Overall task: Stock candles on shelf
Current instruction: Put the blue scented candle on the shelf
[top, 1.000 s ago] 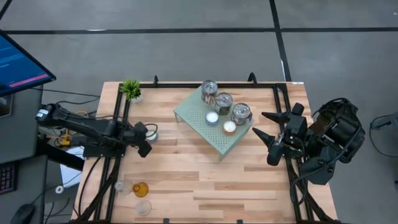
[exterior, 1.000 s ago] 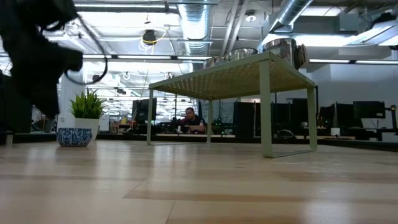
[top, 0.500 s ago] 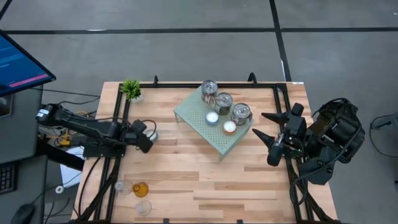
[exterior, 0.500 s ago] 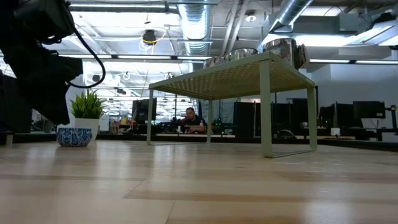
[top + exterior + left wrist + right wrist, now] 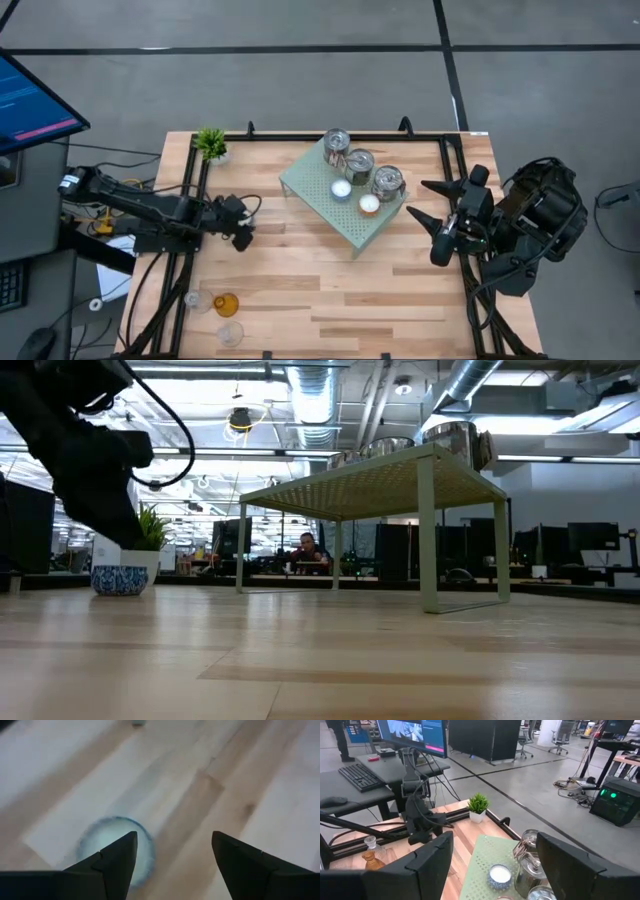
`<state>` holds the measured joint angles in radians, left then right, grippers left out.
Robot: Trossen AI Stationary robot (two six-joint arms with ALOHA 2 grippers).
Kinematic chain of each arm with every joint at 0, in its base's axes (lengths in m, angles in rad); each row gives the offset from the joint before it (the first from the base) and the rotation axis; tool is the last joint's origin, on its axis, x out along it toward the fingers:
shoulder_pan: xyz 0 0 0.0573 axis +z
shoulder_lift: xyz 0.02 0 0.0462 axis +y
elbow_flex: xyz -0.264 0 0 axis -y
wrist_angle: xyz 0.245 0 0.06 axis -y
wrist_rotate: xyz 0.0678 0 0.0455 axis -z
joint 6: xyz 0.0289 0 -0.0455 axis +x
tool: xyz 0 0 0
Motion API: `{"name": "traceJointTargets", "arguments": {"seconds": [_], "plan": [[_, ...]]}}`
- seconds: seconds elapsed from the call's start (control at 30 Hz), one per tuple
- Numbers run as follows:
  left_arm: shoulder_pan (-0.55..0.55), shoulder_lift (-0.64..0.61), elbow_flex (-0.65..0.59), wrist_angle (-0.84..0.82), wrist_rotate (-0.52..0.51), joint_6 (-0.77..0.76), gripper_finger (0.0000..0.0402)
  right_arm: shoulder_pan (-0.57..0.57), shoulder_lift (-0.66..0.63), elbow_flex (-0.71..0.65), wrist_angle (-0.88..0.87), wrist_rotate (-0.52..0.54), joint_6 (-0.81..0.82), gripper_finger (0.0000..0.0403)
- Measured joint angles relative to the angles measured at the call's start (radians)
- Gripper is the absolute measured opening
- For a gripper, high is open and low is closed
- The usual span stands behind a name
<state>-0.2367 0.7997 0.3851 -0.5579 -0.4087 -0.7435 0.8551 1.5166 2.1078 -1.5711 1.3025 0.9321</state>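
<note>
Pale wooden tabletop [image 5: 330, 290] fills the high view's centre; the mint-green perforated metal shelf [image 5: 310, 190] stands upper centre, carrying three shiny silver tins [image 5: 359, 164] and two small tealights [image 5: 341, 189]. At left, the left gripper [image 5: 243, 226] hovers spread over a blue-rimmed candle [image 5: 115, 847]. At right, the right gripper [image 5: 425, 203] waits, fingers apart, empty.

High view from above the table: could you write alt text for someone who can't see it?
A pale green shelf on a wooden table holds three silver tins and two small candles. The left gripper hovers with open fingers over the table's left side; the right gripper waits open at the right edge. A potted plant and glass holders stand at the left.
</note>
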Motion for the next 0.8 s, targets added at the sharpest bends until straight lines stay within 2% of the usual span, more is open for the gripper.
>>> {"name": "traceJointTargets", "arguments": {"seconds": [0.13, 0.37, 0.57, 0.63, 0.8], "plan": [[0.002, 0.024, 0.0, -0.002, -0.106, 0.105, 0.0257, 0.0, 0.0, 0.0, 0.0, -0.001, 0.0, 0.0276], [0.003, 0.032, 0.0, 0.052, -0.193, 0.112, 0.0257, 0.0, 0.0, 0.0, 0.0, -0.001, -0.011, 0.0276], [0.005, 0.032, 0.0, 0.132, -0.222, 0.08, 0.0257, 0.0, 0.0, 0.0, 0.0, -0.004, -0.02, 0.0276], [0.029, 0.027, 0.0, 0.133, -0.225, 0.023, 0.026, 0.0, 0.0, 0.0, 0.0, -0.004, -0.026, 0.0276], [0.132, 0.002, 0.0, 0.142, -0.132, -0.016, 0.0299, 0.0, 0.0, 0.0, 0.0, -0.003, -0.026, 0.0276]]}}
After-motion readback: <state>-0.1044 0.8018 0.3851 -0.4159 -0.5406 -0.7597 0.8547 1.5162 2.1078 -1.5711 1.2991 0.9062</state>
